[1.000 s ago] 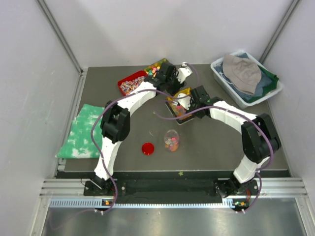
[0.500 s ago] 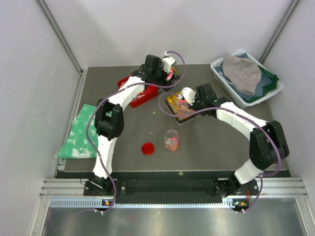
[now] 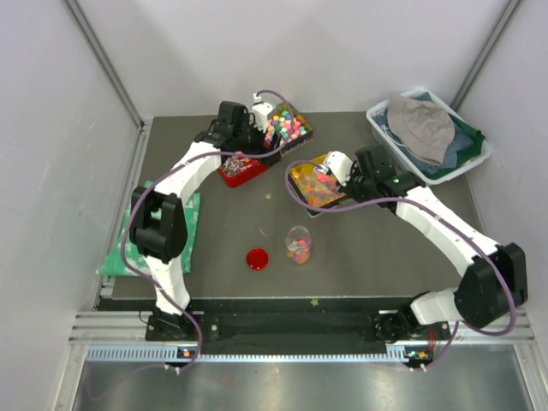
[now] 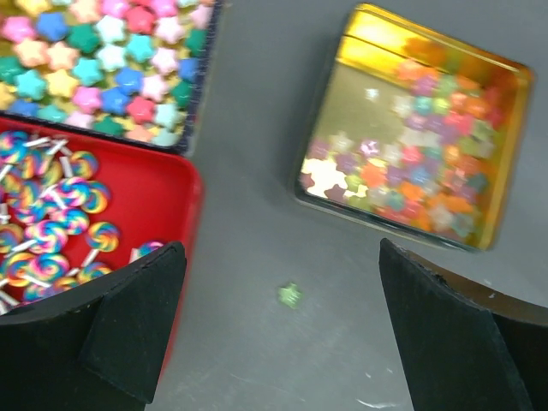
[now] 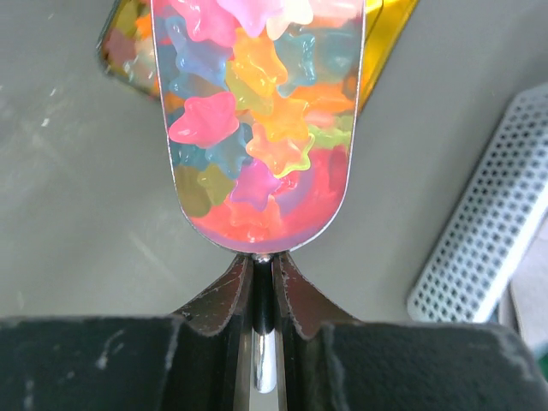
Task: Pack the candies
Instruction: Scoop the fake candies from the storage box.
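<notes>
— Where do the candies sit for the right gripper?

— Just ahead of it. We see the right gripper [image 5: 264, 278] clamped tight on the thin metal handle [image 5: 264, 364] of a scoop [image 5: 257, 242]. The candies [image 5: 257, 128] fill its bowl: small glossy stars, half see-through, in pink, orange, yellow, green and blue, heaped on one another.

— And the scoop itself?

— Shiny, straight-sided, rounded at the near end. Grey table [image 5: 77, 214] shows on either side of it, and the gold tin [image 5: 385, 43] lies just beyond.

— Any more of them?

— Yes. From above we find a clear jar [image 3: 298, 245] standing upright near the front with candies in it, and a round red lid [image 3: 257, 259] flat beside it. Farther back, the gold tin holds a loose layer, mirrored in its polished walls. One green piece [image 4: 289, 295] lies alone on the table.

— The left gripper?

— We see the left gripper [image 4: 281, 325] spread wide, holding nothing. Its black fingers [image 4: 128, 325] are matte. Past them a red tin [image 4: 175, 197] of swirled lollipops [image 4: 51, 223] lies right against a dark tin [image 4: 205, 77] of matte pastel stars [image 4: 103, 68]; the gold tin sits apart from both. At the edges we see a mottled green cloth [image 3: 145, 227] and a bin [image 3: 398, 152] of clothes.
</notes>
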### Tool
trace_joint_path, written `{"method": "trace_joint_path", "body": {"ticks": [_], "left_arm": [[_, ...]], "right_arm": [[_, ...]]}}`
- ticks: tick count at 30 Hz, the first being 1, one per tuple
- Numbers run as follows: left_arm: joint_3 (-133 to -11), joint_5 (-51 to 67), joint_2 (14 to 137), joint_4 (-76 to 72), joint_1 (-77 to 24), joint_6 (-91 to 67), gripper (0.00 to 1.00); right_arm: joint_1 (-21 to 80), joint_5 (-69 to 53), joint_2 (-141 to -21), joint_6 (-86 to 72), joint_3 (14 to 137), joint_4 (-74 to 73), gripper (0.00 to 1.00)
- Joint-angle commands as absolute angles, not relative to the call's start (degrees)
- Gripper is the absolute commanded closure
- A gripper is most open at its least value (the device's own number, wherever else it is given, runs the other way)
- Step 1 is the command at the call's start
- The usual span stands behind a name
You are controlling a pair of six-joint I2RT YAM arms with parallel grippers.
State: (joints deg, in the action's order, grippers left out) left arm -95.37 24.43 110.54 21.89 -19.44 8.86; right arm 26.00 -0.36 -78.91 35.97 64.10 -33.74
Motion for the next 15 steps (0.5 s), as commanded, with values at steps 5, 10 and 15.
{"method": "trace_joint_path", "body": {"ticks": [5, 10, 15], "left_arm": [[-88.33, 33.66, 103.10, 22.24, -20.04, 10.81, 0.01], [-86.31, 35.94, 101.87, 23.64, -20.04, 11.78, 0.01], [-85.69, 37.18, 101.34, 26.45, -20.30, 14.41, 0.01]], "right_arm": [[27.24, -0.26, -67.25, 42.45, 63.72, -44.90, 1.00], [30.32, -0.44, -64.78, 44.73, 64.95, -51.05, 1.00], [34.27, -1.67, -63.46, 45.88, 64.25, -55.63, 1.00]]}}
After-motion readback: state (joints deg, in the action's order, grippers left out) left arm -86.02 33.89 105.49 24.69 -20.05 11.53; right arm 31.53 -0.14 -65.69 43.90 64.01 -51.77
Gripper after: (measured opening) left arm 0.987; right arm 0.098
